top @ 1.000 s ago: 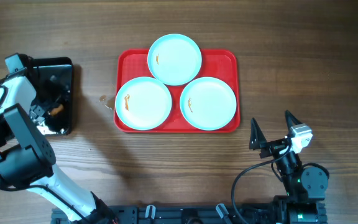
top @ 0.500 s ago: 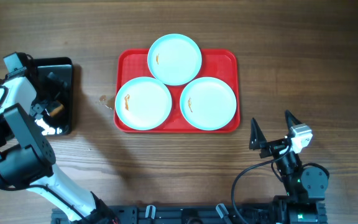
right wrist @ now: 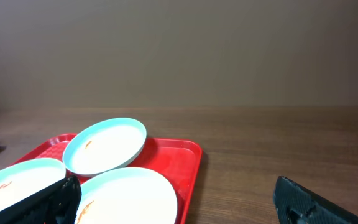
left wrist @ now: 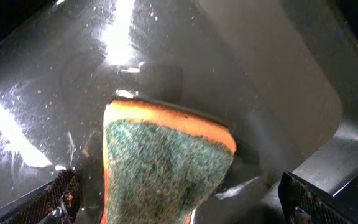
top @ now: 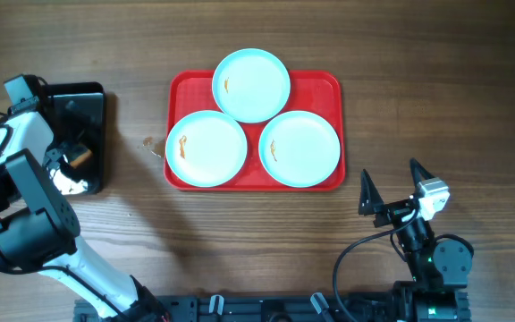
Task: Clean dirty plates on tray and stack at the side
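Observation:
Three pale turquoise plates lie on the red tray (top: 329, 85): one at the back (top: 251, 85), one front left (top: 206, 148), one front right (top: 299, 148). Each has a small orange-brown smear near its left side. My left gripper (top: 68, 168) is open over the black tray (top: 83, 103), its jaws (left wrist: 179, 208) on either side of a green-topped orange sponge (left wrist: 166, 162) without closing on it. My right gripper (top: 390, 183) is open and empty, front right of the red tray. In the right wrist view it (right wrist: 179, 208) faces the plates (right wrist: 104, 146) and the tray (right wrist: 182, 155).
The glossy black tray (left wrist: 272, 81) stands at the table's far left, wet and reflective. A small stain (top: 148, 141) marks the wood just left of the red tray. Bare wooden table (top: 436, 89) lies to the right of the red tray.
My left gripper has shifted slightly over the black tray around the sponge. The plates, the red tray and the right arm have not moved.

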`<state>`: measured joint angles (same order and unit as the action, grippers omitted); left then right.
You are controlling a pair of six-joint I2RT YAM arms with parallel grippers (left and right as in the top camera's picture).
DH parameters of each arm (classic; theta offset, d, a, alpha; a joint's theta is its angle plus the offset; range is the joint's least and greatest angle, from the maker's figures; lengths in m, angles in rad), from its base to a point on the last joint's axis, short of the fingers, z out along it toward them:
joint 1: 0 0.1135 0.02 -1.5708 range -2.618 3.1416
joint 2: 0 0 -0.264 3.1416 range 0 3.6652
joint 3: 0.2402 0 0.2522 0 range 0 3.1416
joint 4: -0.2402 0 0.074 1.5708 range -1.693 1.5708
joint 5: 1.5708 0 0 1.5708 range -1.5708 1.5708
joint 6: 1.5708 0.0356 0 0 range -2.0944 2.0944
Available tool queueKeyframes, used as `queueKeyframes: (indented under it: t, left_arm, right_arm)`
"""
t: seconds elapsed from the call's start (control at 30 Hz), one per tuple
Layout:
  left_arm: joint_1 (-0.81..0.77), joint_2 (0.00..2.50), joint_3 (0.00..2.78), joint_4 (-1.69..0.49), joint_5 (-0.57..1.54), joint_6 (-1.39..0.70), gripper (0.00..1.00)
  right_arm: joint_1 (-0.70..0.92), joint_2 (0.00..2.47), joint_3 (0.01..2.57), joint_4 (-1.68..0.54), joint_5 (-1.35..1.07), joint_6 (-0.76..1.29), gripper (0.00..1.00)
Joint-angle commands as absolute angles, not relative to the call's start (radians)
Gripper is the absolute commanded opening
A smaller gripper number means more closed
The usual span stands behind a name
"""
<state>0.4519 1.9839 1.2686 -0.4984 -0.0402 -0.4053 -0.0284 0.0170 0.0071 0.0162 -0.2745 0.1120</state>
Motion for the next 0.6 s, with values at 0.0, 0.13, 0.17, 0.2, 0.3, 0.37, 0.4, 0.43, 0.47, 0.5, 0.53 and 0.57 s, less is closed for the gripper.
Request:
queueKeyframes:
  t: [0.0,0.13,0.17,0.2,0.3,0.37,0.4,0.43,0.47,0.5,0.53,0.57]
  left_arm:
    - [0.457,1.969,1.259,-0.478,-0.062,-0.397,1.00]
    - [0.457,1.969,1.259,-0.459,-0.066,-0.397,0.77]
    - [0.457,1.969,1.259,-0.459,-0.072,-0.397,0.70]
    - [0.457,1.969,1.259,-0.459,-0.081,-0.397,0.64]
    - [0.457,1.969,1.259,-0.468,-0.099,-0.397,0.51]
    - [0.457,1.969,1.259,-0.479,-0.099,-0.397,0.44]
    - [0.457,1.969,1.259,-0.482,-0.099,-0.397,0.40]
    - [0.457,1.969,1.259,-0.487,-0.099,-0.397,0.40]
    - [0.457,1.969,1.259,-0.491,-0.099,-0.397,0.42]
    - [0.457,1.969,1.259,-0.497,-0.099,-0.397,0.55]
    - [0.457,1.969,1.259,-0.504,-0.099,-0.397,0.66]
    - [0.457,1.969,1.259,-0.512,-0.099,-0.397,0.66]
  right_arm:
    - [-0.032,0.018,0.005,0.022,-0.261,0.123,1.00]
    - [-0.032,0.018,0.005,0.022,-0.261,0.123,1.00]
    - [-0.032,0.018,0.005,0.021,-0.262,0.123,1.00]
    - [-0.032,0.018,0.005,0.021,-0.261,0.123,1.00]
    - [-0.032,0.018,0.005,0.022,-0.261,0.123,1.00]
    - [-0.032,0.018,0.005,0.021,-0.261,0.124,1.00]
    - [-0.032,0.018,0.005,0.021,-0.262,0.123,1.00]
    - [-0.032,0.018,0.005,0.021,-0.261,0.123,1.00]
    - [-0.032,0.018,0.005,0.022,-0.261,0.123,1.00]
    - [-0.032,0.018,0.005,0.021,-0.261,0.123,1.00]
    - [-0.032,0.018,0.005,0.021,-0.261,0.123,1.00]
    - [-0.032,0.018,0.005,0.021,-0.261,0.123,1.00]
